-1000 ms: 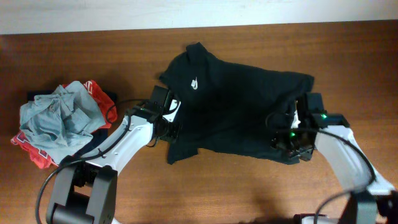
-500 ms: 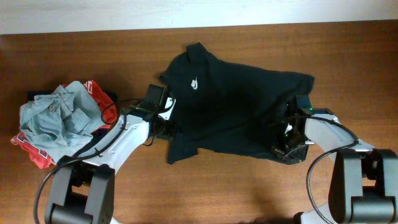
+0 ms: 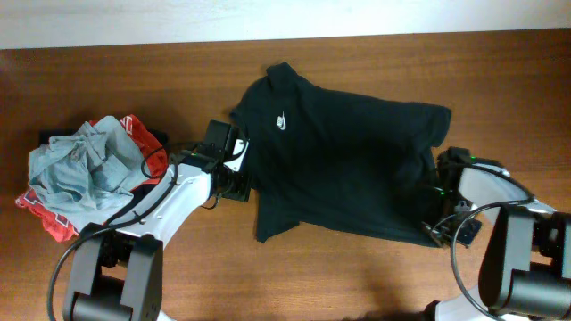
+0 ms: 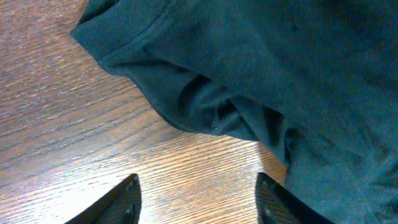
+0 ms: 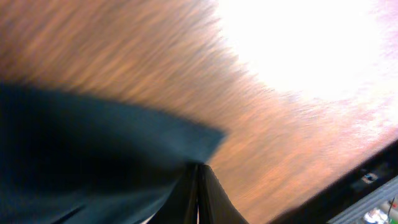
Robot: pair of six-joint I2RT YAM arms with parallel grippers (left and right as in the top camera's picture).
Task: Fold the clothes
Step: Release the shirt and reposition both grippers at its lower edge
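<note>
Soft, floppy T-shirt [image 3: 348, 169], probably best grabbed at the hem. A corner is pinched by the right end effector [image 5: 199, 167]; the left end effector [image 4: 198, 186] is held open.

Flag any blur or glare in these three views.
Right wrist: motion-blurred, with a blown-out white glare on the table. Left wrist: sharp, mild sheen on the table below the shirt. Overhead: evenly lit and sharp, though the shirt's folds are lost in black.

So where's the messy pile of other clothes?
In the overhead view, the crumpled pile sits on the left side of the table, well apart from the black T-shirt spread in the middle.
</note>
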